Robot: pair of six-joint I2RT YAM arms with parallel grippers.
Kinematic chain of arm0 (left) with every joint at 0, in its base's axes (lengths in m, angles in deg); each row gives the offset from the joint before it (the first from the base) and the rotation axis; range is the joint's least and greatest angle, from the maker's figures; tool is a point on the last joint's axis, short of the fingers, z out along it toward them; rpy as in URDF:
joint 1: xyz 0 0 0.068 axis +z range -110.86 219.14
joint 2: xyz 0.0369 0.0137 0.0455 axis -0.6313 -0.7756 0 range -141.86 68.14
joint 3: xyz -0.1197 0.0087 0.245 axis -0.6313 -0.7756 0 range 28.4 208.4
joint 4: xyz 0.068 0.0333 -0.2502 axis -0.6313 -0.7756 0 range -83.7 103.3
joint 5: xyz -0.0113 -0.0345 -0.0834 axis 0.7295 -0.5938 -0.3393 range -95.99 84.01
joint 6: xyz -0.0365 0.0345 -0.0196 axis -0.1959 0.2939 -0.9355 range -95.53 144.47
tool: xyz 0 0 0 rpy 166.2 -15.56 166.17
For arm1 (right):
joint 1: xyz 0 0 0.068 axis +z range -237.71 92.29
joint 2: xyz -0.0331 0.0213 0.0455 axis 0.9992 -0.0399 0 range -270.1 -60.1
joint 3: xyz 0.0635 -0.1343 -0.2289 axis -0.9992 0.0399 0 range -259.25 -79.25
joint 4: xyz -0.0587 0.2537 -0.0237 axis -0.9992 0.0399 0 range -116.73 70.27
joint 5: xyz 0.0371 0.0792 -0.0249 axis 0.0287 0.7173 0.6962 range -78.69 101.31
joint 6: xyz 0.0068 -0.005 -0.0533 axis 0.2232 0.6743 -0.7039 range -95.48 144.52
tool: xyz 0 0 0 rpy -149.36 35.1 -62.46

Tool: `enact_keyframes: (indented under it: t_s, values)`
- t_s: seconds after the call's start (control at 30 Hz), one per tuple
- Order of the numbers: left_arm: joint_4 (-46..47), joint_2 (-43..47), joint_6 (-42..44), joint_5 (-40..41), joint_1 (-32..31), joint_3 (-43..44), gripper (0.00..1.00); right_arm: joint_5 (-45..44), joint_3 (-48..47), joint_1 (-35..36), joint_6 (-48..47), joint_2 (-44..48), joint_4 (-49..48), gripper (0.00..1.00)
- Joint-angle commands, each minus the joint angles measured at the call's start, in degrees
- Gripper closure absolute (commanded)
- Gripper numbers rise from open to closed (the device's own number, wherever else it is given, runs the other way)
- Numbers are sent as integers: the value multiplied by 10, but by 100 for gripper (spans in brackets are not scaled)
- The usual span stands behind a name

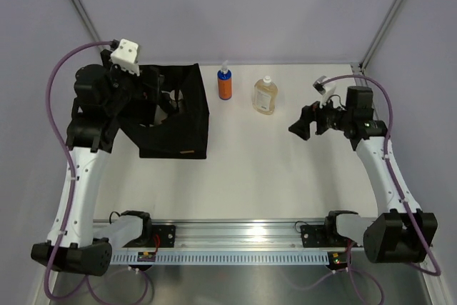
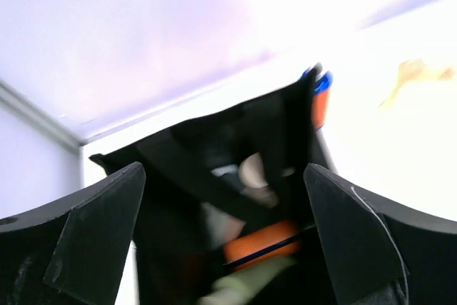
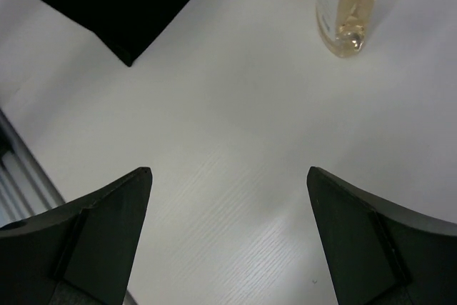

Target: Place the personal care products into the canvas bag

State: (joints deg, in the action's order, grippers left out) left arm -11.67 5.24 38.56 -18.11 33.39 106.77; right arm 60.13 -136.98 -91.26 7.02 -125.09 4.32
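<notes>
One canvas bag [image 1: 186, 133] lies at ten o'clock on the table [image 1: 285, 176]. Two bottles stand outside it toward twelve: one orange spray bottle [image 1: 225, 85] and one clear amber bottle [image 1: 265, 96]. Inside, blurred, are one orange bottle [image 2: 260, 242] and one pale green bottle [image 2: 246, 285]; any others cannot be counted.

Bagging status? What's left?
Done: an orange bottle and a pale green bottle lie inside the canvas bag. In hand: nothing; left gripper above the bag and right gripper are open. Left: orange spray bottle and amber bottle stand on the table.
</notes>
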Motion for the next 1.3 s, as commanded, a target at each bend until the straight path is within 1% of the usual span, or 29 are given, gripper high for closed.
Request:
enact_keyframes:
  t_s: [0.0,0.03,0.07,0.1,0.13,0.17,0.2,0.23,0.27,0.3,0.33,0.4,0.5,0.67,0.77,0.83,0.87,0.9,1.0,1.13,1.2,1.27]
  values:
    - [30,51,-176,-52,3,27,1,-248,-52,113,32,-41,-71,1]
    - [24,61,-199,-69,3,20,1,-270,-59,133,36,-53,-94,0]
    - [20,88,-208,-87,3,9,1,-271,-59,145,27,-65,-140,1]
    - [23,104,-216,-114,3,-24,1,-261,-58,152,14,-92,-165,1]
    - [28,122,-229,-123,3,-45,1,-261,-58,163,-6,-110,-196,0]
    - [33,158,-233,-133,3,-66,1,-269,-64,165,-7,-128,-241,0]
    - [34,179,-237,-142,3,-102,1,-283,-78,166,-6,-177,-249,0]
    - [35,197,-245,-141,3,-121,1,-291,-129,165,-2,-206,-246,1]
    - [35,215,-247,-144,3,-138,1,-301,-153,166,-1,-234,-233,1]
    - [34,247,-247,-151,3,-166,1,-309,-177,166,-1,-282,-230,0]
    - [34,263,-251,-152,3,-179,1,-305,-210,165,-10,-302,-229,0]
    - [21,296,-247,-160,3,-201,1,-278,-234,166,-20,-340,-237,1]
    - [6,317,-250,-164,3,-218,1,-239,-269,165,-25,-384,-233,1]
    - [33,341,-276,-185,3,-267,1,-253,-322,165,-19,-453,-221,0]
    - [59,356,-296,-188,3,-286,1,-232,-362,165,-30,-486,-197,1]
    - [67,363,-302,-190,3,-290,1,-209,-395,166,-34,-519,-168,4]
    - [68,364,-303,-187,3,-288,1,-186,-414,166,-41,-536,-147,8]
    - [65,365,-299,-187,3,-284,1,-175,-425,166,-41,-537,-141,12]
    - [55,367,-293,-186,3,-274,1,-151,-423,167,-46,-536,-137,16]
    - [47,371,-287,-186,3,-267,1,-156,-447,168,-56,-544,-61,21]
    - [44,375,-285,-186,3,-267,1,-166,-441,168,-61,-543,-52,23]
    - [45,377,-285,-186,3,-270,1,-169,-439,168,-61,-541,-44,30]
